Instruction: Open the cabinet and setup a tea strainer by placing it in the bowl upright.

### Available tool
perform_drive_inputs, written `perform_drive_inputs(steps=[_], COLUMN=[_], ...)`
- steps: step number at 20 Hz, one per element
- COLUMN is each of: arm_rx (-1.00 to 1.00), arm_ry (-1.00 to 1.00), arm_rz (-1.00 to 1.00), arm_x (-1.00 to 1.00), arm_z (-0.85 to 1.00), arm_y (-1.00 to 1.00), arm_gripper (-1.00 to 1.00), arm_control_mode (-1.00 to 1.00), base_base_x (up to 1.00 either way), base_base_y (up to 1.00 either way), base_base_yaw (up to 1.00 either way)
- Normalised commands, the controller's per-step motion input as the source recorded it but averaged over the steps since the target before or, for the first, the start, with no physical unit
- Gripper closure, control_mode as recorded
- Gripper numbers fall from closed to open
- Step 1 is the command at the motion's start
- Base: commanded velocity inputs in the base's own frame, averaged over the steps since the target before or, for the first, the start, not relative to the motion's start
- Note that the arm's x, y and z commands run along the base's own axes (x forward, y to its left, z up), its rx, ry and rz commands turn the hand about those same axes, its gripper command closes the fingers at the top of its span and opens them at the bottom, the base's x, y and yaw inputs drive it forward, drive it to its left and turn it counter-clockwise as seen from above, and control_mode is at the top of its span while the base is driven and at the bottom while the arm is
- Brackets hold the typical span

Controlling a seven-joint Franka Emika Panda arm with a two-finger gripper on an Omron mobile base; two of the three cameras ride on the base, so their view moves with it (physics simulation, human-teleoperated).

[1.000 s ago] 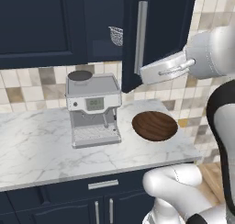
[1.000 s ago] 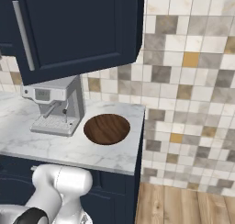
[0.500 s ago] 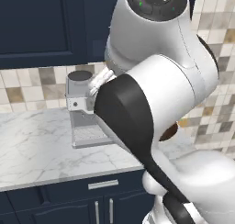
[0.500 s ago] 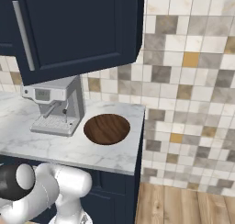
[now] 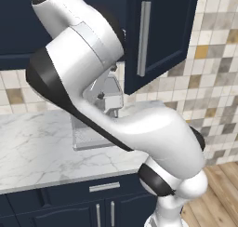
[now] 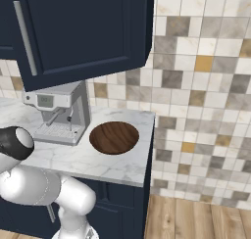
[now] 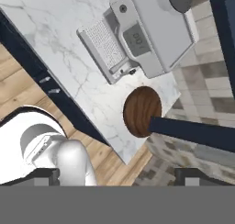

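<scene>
Now, from the left base view, the cabinet [image 5: 162, 35] door stands swung out from the wall, its long silver handle [image 5: 144, 37] vertical, and the white arm [image 5: 107, 110] bulks across the coffee machine [image 5: 93, 128] just below that door. Over in the right base view, the bowl [image 6: 114, 137] sits on the marble counter [image 6: 112, 164] just beside the coffee machine, on the side toward the tiled wall, beneath the open door. From the hand view, looking down, the bowl lies near the counter's edge, partly crossed by the door's dark edge; the gripper [image 7: 117, 175] fingers [image 7: 46, 176] are spread wide apart, released, grasping nothing.
</scene>
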Motion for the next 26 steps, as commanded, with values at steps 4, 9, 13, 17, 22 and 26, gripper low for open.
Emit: perform_drive_inputs(steps=[4, 9, 13, 17, 22, 26], arm_rx=[-0.41, -0.49, -0.31, -0.18, -0.13, -0.19], arm_ry=[0.26, 0.19, 0.02, 0.00, 0.00, 0.00], arm_rz=[-0.07, -0.05, -0.01, -0.09, -0.08, -0.03], arm_x=[0.10, 0.23, 0.36, 0.26, 0.05, 0.13], arm_z=[-0.38, -0.04, 0.00, 0.00, 0.01, 0.00], arm_y=[0.00, 0.01, -0.23, -0.53, -0.47, -0.21], arm_gripper=[-1.00, -1.00, -1.00, -1.00, -1.00, -1.00], arm_control_mode=[-1.00, -1.00, -1.00, -1.00, -1.00, -1.00], base_base_x=[0.00, 0.00, 0.00, 0.00, 0.00, 0.00], base_base_y=[0.00, 0.00, 0.00, 0.00, 0.00, 0.00], base_base_yaw=[0.00, 0.00, 0.00, 0.00, 0.00, 0.00])
